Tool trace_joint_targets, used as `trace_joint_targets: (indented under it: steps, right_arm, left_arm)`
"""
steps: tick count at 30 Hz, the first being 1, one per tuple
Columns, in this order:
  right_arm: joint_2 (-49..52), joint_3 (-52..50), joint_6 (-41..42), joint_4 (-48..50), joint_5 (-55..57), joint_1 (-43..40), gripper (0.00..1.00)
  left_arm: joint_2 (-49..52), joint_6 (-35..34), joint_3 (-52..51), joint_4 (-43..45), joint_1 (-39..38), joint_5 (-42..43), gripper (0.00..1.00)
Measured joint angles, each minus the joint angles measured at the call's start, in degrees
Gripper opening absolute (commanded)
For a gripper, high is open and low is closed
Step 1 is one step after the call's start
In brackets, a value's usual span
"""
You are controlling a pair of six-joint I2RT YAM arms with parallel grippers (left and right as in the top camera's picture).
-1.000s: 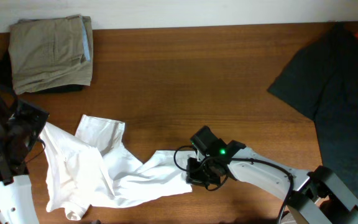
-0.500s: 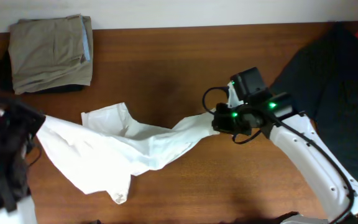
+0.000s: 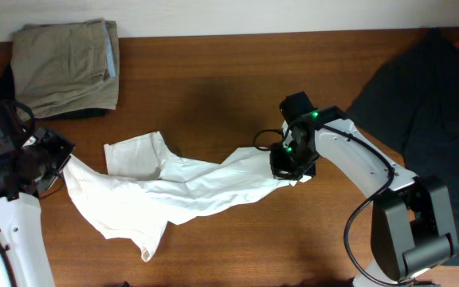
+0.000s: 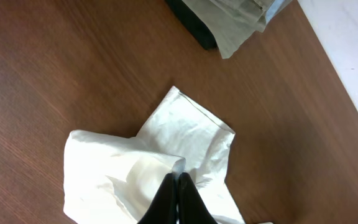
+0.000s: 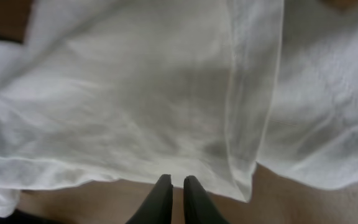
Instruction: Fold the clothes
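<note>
Trousers [image 3: 66, 68]: folded, back-left corner.
Dark garment [image 3: 429, 104]: spread at right edge.
Table [image 3: 213, 88]: brown wood (grain visible).
Left gripper [image 4: 179, 183]: pinching T-shirt [image 3: 182, 187].
Right gripper [image 5: 178, 180]: just opening at T-shirt's end.

White T-shirt [image 3: 174, 187] lies crumpled, stretched lengthwise across the table [image 3: 213, 88].

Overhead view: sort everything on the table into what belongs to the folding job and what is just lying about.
Job:
white T-shirt, stretched out mid-table

Lying about:
khaki folded trousers, far left corner
dark charcoal garment, right side
</note>
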Motion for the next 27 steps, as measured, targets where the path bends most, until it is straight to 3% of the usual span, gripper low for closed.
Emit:
trace_joint_targets:
  steps: [1,3,5,9,19,27]
  right_arm:
    - [0.02,0.00,-0.72,-0.31,0.24,0.00,0.18]
    - [-0.33,0.02,-1.64,-3.02,2.86,-0.98,0.65]
    - [-2.14,0.20,-2.60,-5.66,5.66,-3.48,0.67]
    - [-3.13,-1.68,-7.13,-4.28,4.79,-6.27,0.52]
    - [-3.32,-11.65,-8.74,9.09,-6.58,-6.25,0.41]
    - [-3.32,-13.09,-8.24,13.42,-7.63,-6.25,0.16]
  left_arm:
    - [-0.02,0.00,0.00,0.02,0.00,0.00,0.01]
    - [0.00,0.02,0.00,0.11,0.00,0.00,0.01]
    - [0.00,0.02,0.00,0.24,0.00,0.02,0.01]
    - [0.00,0.02,0.00,0.28,0.00,0.17,0.01]
    - [-0.02,0.02,0.00,0.92,0.00,0.20,0.01]
    - [-0.02,0.02,0.00,0.92,0.00,0.17,0.01]
